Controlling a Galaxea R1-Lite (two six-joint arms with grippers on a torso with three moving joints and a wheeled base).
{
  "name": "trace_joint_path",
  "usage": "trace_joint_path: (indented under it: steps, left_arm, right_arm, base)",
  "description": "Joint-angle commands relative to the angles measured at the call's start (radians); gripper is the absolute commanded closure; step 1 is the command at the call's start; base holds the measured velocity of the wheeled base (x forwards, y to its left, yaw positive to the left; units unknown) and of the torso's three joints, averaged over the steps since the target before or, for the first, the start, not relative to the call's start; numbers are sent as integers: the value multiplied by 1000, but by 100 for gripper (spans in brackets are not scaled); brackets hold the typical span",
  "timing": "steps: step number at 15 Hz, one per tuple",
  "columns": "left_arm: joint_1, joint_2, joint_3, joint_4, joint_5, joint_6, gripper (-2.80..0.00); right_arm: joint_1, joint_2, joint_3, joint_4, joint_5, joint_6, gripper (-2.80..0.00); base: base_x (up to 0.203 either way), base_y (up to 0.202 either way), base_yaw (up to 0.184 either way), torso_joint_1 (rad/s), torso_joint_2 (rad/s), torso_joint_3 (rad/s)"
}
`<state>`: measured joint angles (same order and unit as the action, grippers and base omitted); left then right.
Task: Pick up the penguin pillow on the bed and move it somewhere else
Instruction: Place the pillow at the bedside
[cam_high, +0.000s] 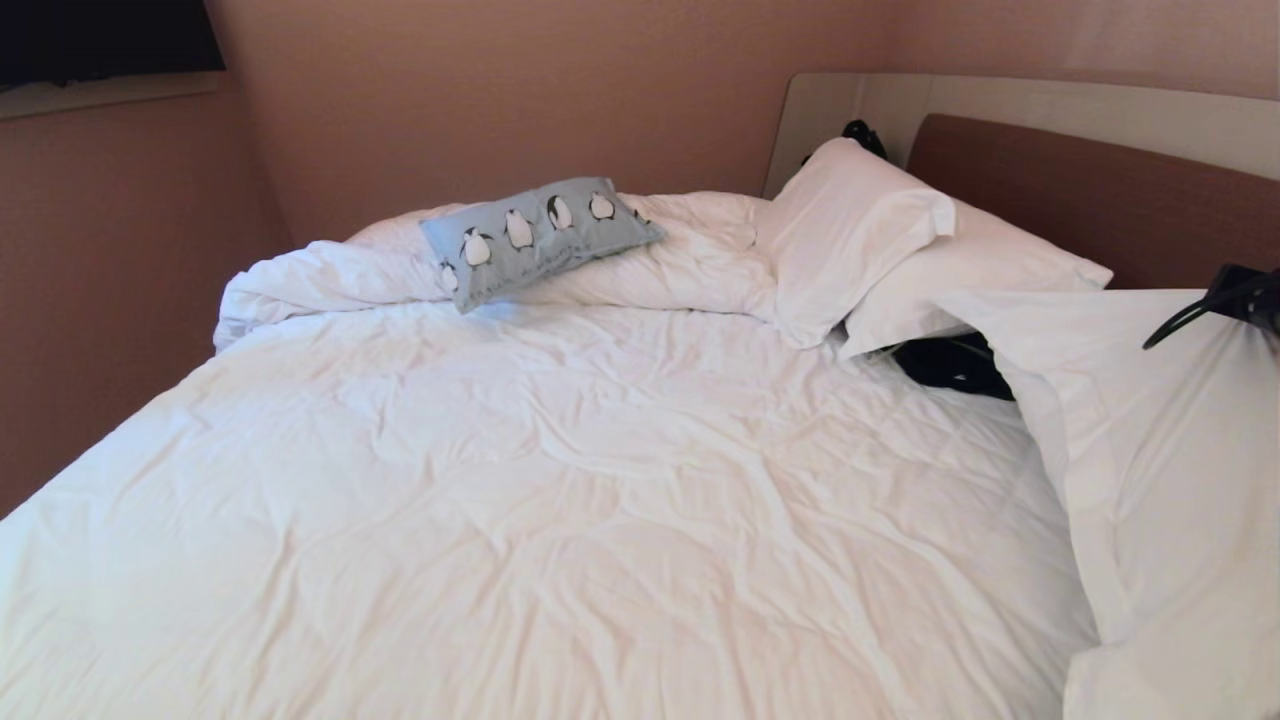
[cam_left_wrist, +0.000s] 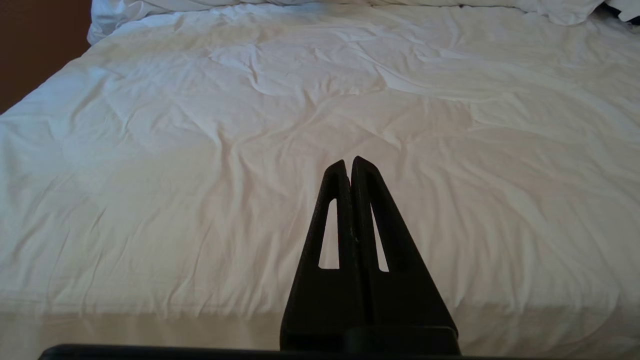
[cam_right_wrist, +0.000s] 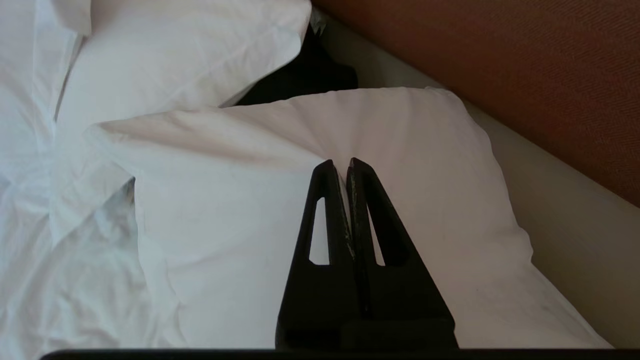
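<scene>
Overhead, the bed (cam_high: 560, 480) is seen covered by a rumpled white duvet (cam_high: 520, 520); the penguin pillow (cam_high: 538, 237) is propped on the bunched duvet at the far side, well apart from both arms; two white pillows (cam_high: 880, 250) are stacked against the brown headboard (cam_high: 1100, 200), and a third white pillow (cam_high: 1160, 450) is raised at the right edge, with a dark part of the right arm (cam_high: 1240, 295) just above it. From the left wrist, the left gripper (cam_left_wrist: 349, 162) is seen clenched on nothing, held over the flat duvet near the bed's near edge. From the right wrist, the right gripper (cam_right_wrist: 340, 164) is seen clenched, its tips pinched on the fabric of the near white pillow beside the headboard.
</scene>
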<state>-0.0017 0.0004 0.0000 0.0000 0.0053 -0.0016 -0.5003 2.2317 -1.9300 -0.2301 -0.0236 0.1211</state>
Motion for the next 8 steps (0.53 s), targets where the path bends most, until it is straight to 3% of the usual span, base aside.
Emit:
trace_joint_path:
  steps: [1, 8]
  left_arm:
    - [0, 0, 2, 0, 1, 0, 0]
    - [0, 0, 0, 0, 1, 0, 0]
  right_arm:
    - [5, -7, 0, -25, -53, 23, 0]
    - [15, 37, -1, -154, -48, 53, 0]
  base:
    - [0, 0, 0, 0, 0, 0]
    - [0, 0, 0, 0, 0, 0]
